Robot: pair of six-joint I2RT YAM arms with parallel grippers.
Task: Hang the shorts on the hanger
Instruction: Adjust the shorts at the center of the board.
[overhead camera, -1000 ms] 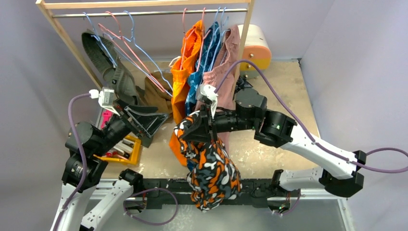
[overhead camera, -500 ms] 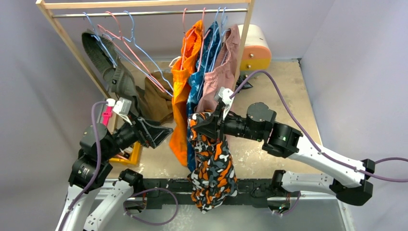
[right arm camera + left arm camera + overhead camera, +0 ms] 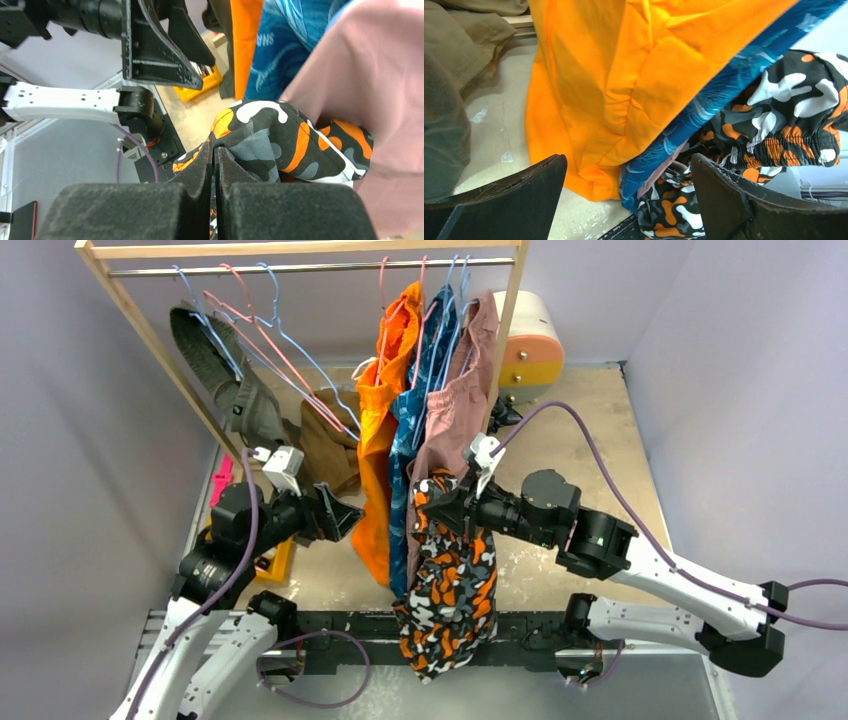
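The camouflage shorts (image 3: 450, 580) hang from my right gripper (image 3: 440, 505), which is shut on their waistband just in front of the hanging clothes. The right wrist view shows the pads (image 3: 200, 165) closed on the shorts (image 3: 270, 140). My left gripper (image 3: 335, 515) is open and empty, just left of the hanging orange shorts (image 3: 385, 400). In the left wrist view its fingers (image 3: 734, 200) frame the orange shorts (image 3: 599, 85) and the camouflage shorts (image 3: 794, 115). Empty light-blue hangers (image 3: 300, 350) hang on the rail's left half among pink-red ones.
The wooden rack (image 3: 300, 248) spans the back. Orange, blue (image 3: 430, 370) and dusty-pink shorts (image 3: 470, 370) hang at its right. An olive garment (image 3: 240, 390) and a brown one (image 3: 320, 445) hang low at left. A yellow bin (image 3: 278, 558) and a cream-orange cylinder (image 3: 530, 335) stand on the table.
My right gripper has carried the camouflage shorts right and back toward the hanging clothes. My left gripper has moved down beside the orange shorts, still open.
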